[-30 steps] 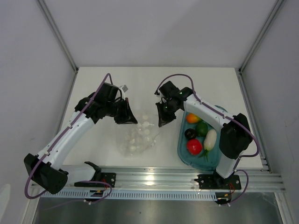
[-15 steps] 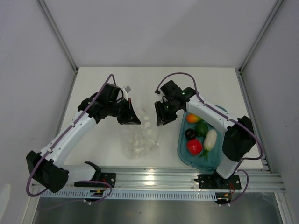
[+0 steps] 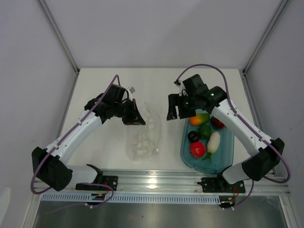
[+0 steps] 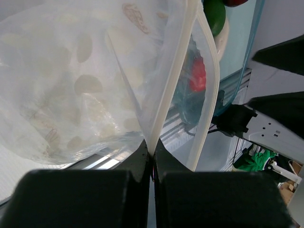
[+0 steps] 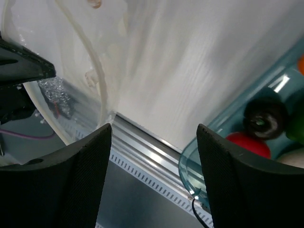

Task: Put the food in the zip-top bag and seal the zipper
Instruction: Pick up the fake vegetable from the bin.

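The clear zip-top bag (image 3: 142,135) hangs crumpled from my left gripper (image 3: 135,117), which is shut on the zipper (image 4: 173,80) at the bag's mouth. The other side of the mouth stands apart from it, so the bag gapes. My right gripper (image 3: 178,109) hovers open and empty between the bag and the teal tray (image 3: 183,147), touching neither. The food lies in the tray: red tomato (image 3: 197,149), white radish (image 3: 213,141), a dark purple piece (image 3: 193,136), a green piece (image 3: 205,130) and an orange-yellow piece (image 3: 199,118).
The aluminium rail (image 3: 156,183) runs along the table's near edge, just below bag and tray. White walls close off the table on both sides and at the back. In the right wrist view the bag (image 5: 95,61) is left and the tray (image 5: 199,156) right.
My right gripper has opened and pulled up and to the right, away from the bag's mouth. The left gripper has shifted slightly right, still clamped on the bag, which now stands taller.
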`<state>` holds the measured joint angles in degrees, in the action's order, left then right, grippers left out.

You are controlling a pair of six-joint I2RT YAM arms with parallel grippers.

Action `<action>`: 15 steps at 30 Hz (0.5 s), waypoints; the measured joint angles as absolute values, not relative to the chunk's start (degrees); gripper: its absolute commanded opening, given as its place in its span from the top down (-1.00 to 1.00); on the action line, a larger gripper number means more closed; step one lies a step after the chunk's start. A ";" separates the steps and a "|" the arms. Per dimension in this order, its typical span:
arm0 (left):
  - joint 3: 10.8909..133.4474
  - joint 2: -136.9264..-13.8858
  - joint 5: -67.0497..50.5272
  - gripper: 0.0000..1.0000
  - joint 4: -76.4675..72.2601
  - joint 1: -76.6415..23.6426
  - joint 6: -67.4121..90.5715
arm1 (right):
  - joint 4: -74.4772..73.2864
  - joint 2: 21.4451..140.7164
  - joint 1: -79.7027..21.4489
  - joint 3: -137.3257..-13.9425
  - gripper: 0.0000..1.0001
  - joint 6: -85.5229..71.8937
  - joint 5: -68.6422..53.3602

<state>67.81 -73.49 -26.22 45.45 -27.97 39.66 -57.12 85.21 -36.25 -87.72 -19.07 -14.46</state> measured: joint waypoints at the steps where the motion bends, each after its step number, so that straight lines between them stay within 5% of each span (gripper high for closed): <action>1: 67.81 -73.78 -26.22 0.99 45.36 -27.97 39.66 | -57.54 83.88 -35.18 -87.59 -0.44 -19.44 -13.87; 15: 67.81 -74.70 -27.44 0.99 44.64 -27.97 39.66 | -63.11 75.26 -13.19 -64.07 -0.45 -25.02 -3.68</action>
